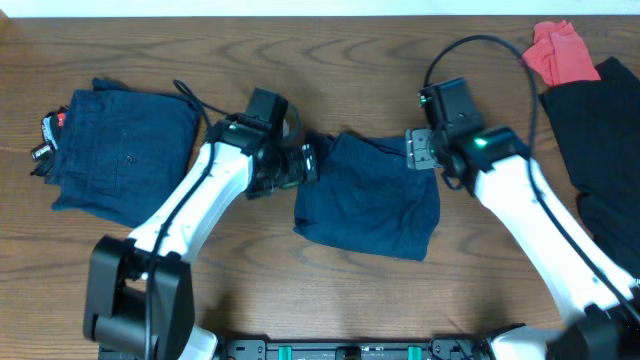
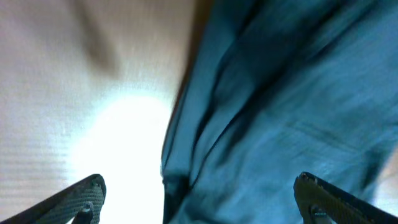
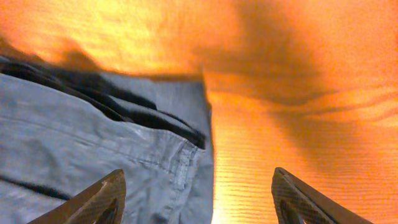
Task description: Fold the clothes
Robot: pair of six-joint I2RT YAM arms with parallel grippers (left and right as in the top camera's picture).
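**Navy shorts mid-frame, both grippers spread**

I see the folded dark navy woven shorts (image 1: 368, 195) at the centre of the frame on the brown wooden table (image 1: 330, 300). My left gripper (image 1: 306, 162) is at their left edge, jaws released wide. My right gripper (image 1: 421, 149) is at their upper right corner, jaws likewise apart, grasping nothing. A second folded navy garment (image 1: 125, 155) with a red-and-white tag (image 1: 55, 120) lies at left. A red cloth (image 1: 558, 52) and a black cloth (image 1: 600, 130) lie at upper right.
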